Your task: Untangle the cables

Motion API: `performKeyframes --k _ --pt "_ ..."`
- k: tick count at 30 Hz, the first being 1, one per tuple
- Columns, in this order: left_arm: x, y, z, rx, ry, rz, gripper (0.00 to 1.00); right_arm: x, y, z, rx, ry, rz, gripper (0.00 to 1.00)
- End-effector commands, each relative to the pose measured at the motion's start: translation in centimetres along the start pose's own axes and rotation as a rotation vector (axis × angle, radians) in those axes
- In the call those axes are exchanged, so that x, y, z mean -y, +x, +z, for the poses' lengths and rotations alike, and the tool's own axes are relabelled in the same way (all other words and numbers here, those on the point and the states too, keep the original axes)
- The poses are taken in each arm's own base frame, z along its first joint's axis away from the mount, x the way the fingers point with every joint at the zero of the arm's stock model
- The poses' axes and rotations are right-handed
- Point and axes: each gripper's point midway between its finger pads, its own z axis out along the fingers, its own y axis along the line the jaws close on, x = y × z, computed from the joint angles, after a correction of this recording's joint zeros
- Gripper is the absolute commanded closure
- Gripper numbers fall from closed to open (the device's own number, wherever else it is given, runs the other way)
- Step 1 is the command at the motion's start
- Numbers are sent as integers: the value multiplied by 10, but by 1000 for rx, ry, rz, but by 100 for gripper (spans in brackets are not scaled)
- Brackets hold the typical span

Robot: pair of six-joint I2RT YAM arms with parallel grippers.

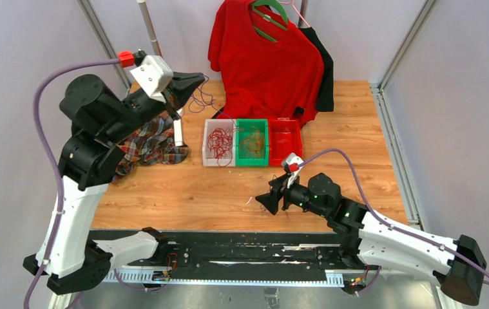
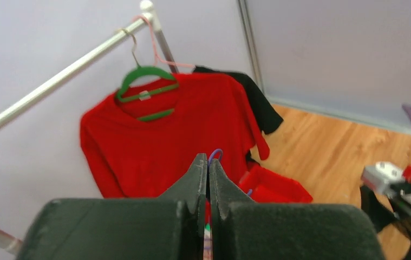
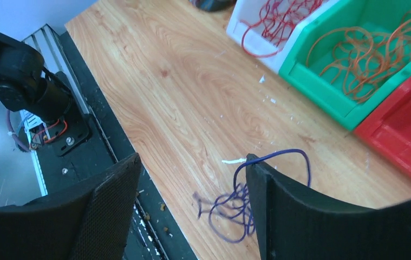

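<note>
Red cables [image 1: 219, 143] fill the white bin [image 1: 207, 154] and orange cables [image 3: 373, 51] lie in the green bin [image 1: 252, 122]. My left gripper [image 1: 193, 78] is raised high at the back left and is shut on a purple cable. A small loop of that purple cable [image 2: 215, 154] pokes out past its tips [image 2: 209, 160], and thin strands [image 1: 200, 98] dangle below. My right gripper [image 1: 264, 201] hovers low near the table's front edge, open [image 3: 192, 160]. A curly purple cable [image 3: 287, 152] drapes over the tip of its right finger, its lower bunch blurred above the wood.
A red bin [image 1: 285, 140] stands right of the green one. A red T-shirt [image 1: 264, 58] on a green hanger and a black garment [image 1: 324, 71] hang from a rail at the back. A plaid cloth [image 1: 154, 145] lies at the left. A black base strip [image 3: 100, 157] borders the table's front.
</note>
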Motion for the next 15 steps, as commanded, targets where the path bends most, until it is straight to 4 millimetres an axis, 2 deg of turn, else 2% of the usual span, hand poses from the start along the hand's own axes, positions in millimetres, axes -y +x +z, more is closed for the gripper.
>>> performKeyframes --k 1,6,11,15 --pt "16 40 2 -91 67 -21 100 -7 -38 -16 33 1 -87 28" --pt "27 82 11 -160 116 -26 99 5 -78 -26 62 107 -151 25" --pt "45 112 23 -229 205 -55 100 -9 -105 -21 104 25 -210 23" --pt "61 120 25 -244 275 -79 100 -12 -120 -10 125 12 -244 22"
